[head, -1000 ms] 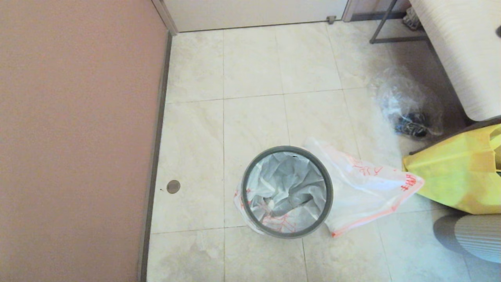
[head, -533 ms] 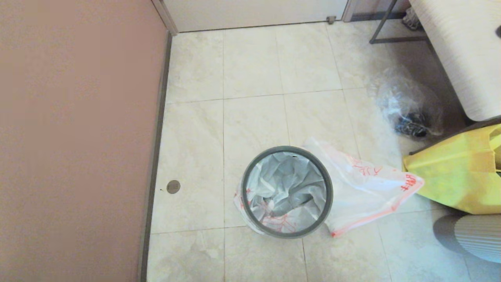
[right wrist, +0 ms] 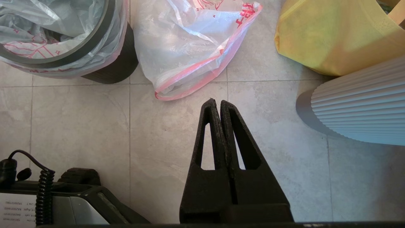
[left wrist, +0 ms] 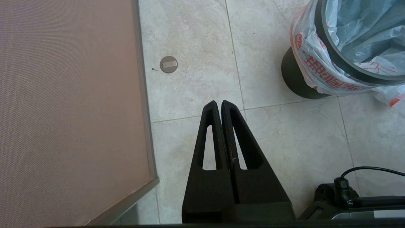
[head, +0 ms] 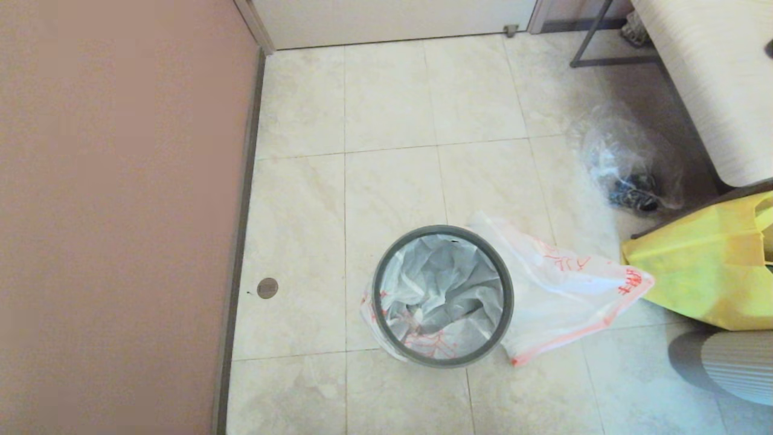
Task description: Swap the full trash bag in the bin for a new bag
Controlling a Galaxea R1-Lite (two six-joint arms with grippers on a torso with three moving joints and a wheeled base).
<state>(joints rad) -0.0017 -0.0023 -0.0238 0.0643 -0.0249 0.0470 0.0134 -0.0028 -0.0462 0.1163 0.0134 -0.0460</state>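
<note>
The bin (head: 442,296) stands on the floor, bag (head: 444,290) held under its hoop. My left tool (left wrist: 219,103) and right tool (right wrist: 218,101) hang clenched, empty; a one-sided tug could tip it.
</note>
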